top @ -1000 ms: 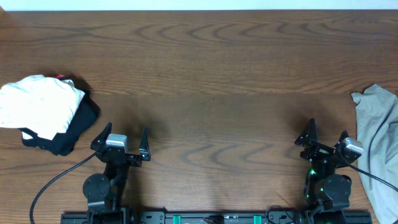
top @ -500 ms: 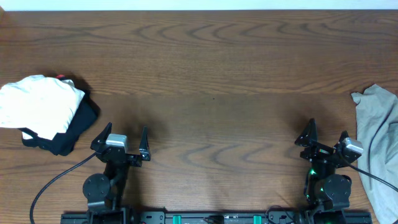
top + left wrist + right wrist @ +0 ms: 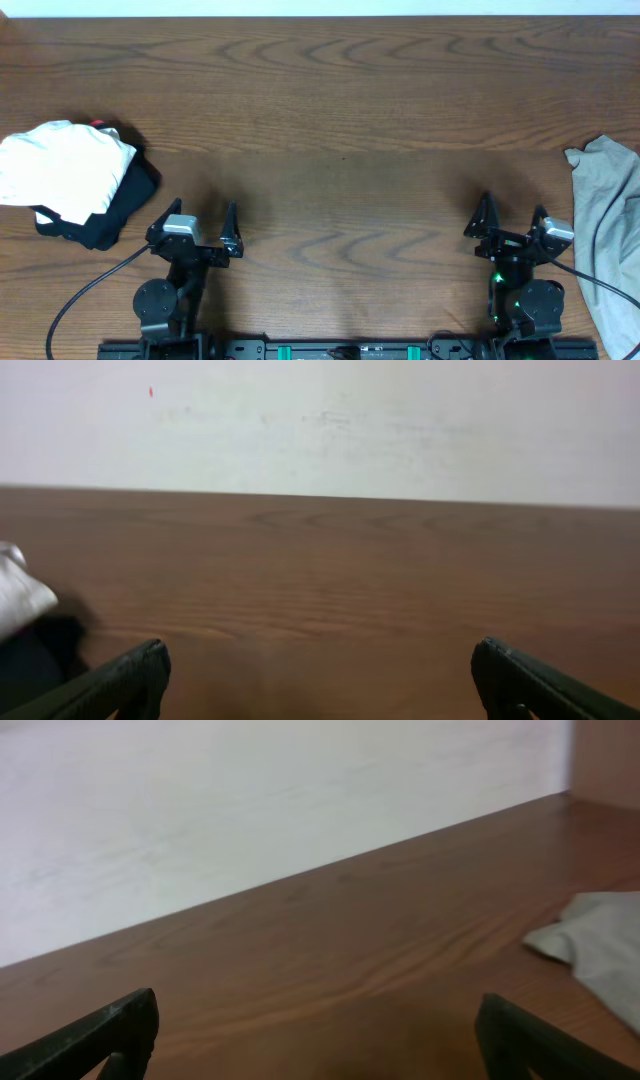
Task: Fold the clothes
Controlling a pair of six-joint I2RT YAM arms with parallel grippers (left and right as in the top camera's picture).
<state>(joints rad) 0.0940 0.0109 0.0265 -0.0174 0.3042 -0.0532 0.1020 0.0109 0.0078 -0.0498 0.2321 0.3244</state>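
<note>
The left gripper point(image 3: 198, 222) is hovering near the front edge of the table point(image 3: 330, 110) with its jaws spread wide and nothing between them. The right gripper point(image 3: 511, 222) is doing the same on the other side, released and empty. In the left wrist view, the left gripper point(image 3: 320, 670) is showing only bare wood between its two dark fingertips point(image 3: 140, 665). In the right wrist view, the right gripper point(image 3: 315, 1020) is likewise framing nothing but tabletop.

The brown wooden table is filling nearly the whole overhead view. The clothes point(image 3: 605, 230), a pale khaki garment, are lying crumpled at the table's right edge. They are running partly out of view and sitting just to the right of the right gripper without touching it. The right wrist camera is catching a corner of them point(image 3: 600, 945) lying flat on the wood.

At the far left, a white garment point(image 3: 65, 170) is resting in a bundle on top of a black garment point(image 3: 110, 215), well apart from the clothes. A small red patch point(image 3: 100, 125) is peeking out at the top of the bundle. A black cable point(image 3: 85, 290) is curling from the left gripper towards the front edge.
</note>
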